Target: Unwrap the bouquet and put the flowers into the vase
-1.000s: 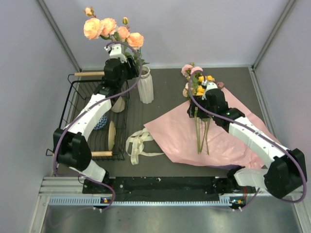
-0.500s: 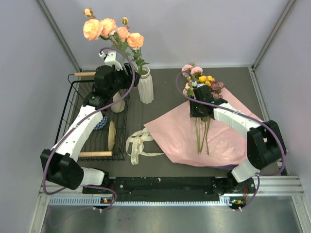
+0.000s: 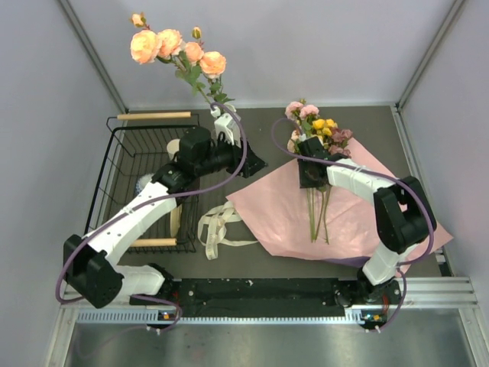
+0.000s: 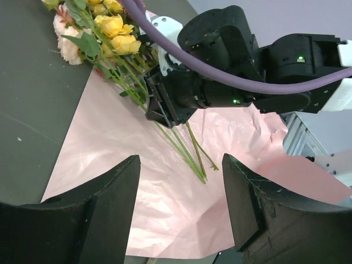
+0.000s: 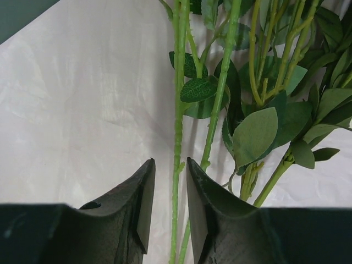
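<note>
We find the long green-stemmed pink, yellow and mauve roses [image 3: 312, 210] lying on the opened pink paper sheet [image 3: 263, 206], heads at the far side, stems pointing toward the arm bases. Our right gripper [image 5: 170, 165] is nearer and straddles one stem lengthwise, jaws close together; whether they pinch it we cannot tell. Our left gripper [image 4: 180, 162] hangs wide and empty to the left.

A black wire basket [image 3: 107, 164] stands on the left of the dark desk [image 3: 267, 122]. Two pale wooden handles lie along its rim, one at the far end [image 3: 153, 115] and one at the near end [image 3: 150, 242]. Inside it, a beige cup [image 3: 173, 145] stands upright near the far end, and a flat wooden piece [image 3: 176, 222] leans near the right wall. A small bluish patch [image 3: 141, 183], largely hidden, may be a patterned bowl. A ribbed metal rail [image 3: 260, 316] runs along the near edge, and pale grey walls [image 3: 306, 46] enclose the desk.
</note>
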Robot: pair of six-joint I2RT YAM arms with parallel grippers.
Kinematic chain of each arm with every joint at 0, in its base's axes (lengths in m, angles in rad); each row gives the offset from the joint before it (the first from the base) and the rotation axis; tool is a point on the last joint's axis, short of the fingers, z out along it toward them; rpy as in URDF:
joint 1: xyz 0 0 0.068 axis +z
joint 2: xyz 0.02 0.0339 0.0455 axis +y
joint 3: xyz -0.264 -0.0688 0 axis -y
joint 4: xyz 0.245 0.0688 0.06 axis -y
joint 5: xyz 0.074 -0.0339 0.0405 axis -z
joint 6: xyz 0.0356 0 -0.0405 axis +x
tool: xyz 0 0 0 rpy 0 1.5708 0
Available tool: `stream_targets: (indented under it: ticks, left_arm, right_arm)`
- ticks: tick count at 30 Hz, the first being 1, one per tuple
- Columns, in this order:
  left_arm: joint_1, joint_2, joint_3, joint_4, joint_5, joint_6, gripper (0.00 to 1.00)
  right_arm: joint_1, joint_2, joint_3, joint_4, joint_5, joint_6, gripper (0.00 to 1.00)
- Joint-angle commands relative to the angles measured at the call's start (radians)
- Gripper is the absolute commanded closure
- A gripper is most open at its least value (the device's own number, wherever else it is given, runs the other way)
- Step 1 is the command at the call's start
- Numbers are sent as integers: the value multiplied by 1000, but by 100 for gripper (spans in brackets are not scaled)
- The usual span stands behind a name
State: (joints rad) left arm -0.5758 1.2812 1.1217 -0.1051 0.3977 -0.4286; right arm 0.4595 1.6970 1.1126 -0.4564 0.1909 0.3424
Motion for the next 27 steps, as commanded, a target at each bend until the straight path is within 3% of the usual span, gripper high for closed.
stream_targets:
  ticks: [1,4,12,17,21,27]
  left_arm:
    - [-7,17,39,84,38,7,34]
    - [-9,17,47,85,27,17,35]
    - [-9,1,55,65,15,36,36]
    - [-9,-3,55,58,12,34,37]
    - [-9,-2,69,58,16,22,36]
    - [-2,12,92,80,52,-10,33]
  right_arm:
    - [-7,15,-25,19,22,17,71]
    - [-5,18,-43,38,22,15,78]
    - [-5,58,-46,64,16,7,77]
    - [-5,41,-46,84,-13,-9,100]
    - [-2,-115,-79,134,-45,-28,100]
    - [-4,-387,-238,353,-174,-62,100]
